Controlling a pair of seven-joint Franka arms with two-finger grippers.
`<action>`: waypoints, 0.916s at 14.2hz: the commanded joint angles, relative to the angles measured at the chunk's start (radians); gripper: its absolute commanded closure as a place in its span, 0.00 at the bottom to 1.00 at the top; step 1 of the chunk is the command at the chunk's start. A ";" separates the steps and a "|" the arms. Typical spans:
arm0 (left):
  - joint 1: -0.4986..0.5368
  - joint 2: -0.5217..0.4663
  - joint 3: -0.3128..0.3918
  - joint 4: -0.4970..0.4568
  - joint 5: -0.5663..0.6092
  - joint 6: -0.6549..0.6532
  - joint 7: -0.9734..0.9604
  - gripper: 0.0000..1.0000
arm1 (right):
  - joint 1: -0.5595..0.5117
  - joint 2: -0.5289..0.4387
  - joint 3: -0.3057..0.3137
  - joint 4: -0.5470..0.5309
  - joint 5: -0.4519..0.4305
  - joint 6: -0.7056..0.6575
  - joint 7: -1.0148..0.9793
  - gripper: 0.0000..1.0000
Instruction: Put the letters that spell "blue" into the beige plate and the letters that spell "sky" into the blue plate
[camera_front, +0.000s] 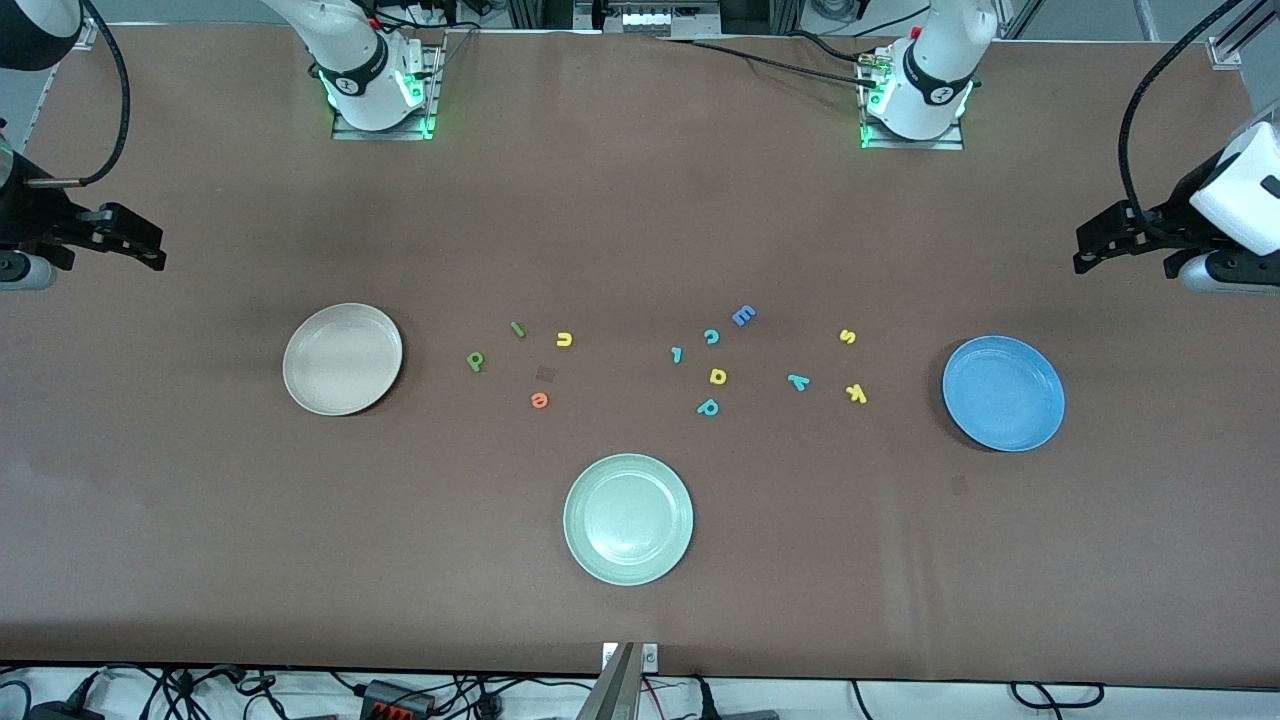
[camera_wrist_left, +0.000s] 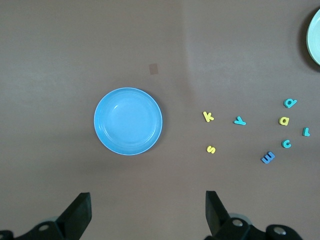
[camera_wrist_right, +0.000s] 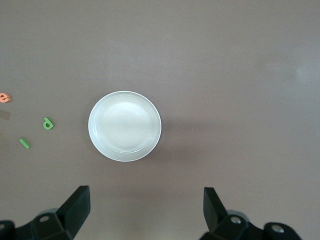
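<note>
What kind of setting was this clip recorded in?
Most likely a robotics lab bench: two arm bases bolted along a brown-covered table, cables trailing off its edges, and staged props: foam letters such as the yellow k between the beige plate and blue plate.

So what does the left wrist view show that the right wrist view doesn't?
Only the left wrist view shows the blue plate, the yellow k, yellow s, teal y and an edge of the pale green plate. Only the right wrist view shows the beige plate, the green b, green l and orange e. Both show the brown table and that arm's own open tool, left tool and right tool.
</note>
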 joint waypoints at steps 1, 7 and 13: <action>-0.002 0.009 -0.002 0.026 0.000 -0.019 -0.004 0.00 | -0.005 -0.010 0.000 -0.003 0.015 -0.012 0.004 0.00; -0.004 0.009 -0.003 0.026 0.000 -0.019 -0.006 0.00 | -0.005 -0.008 -0.002 -0.012 0.034 -0.013 0.008 0.00; -0.004 0.015 -0.002 0.026 -0.012 -0.014 -0.006 0.00 | 0.000 -0.002 0.000 -0.012 0.035 -0.015 -0.002 0.00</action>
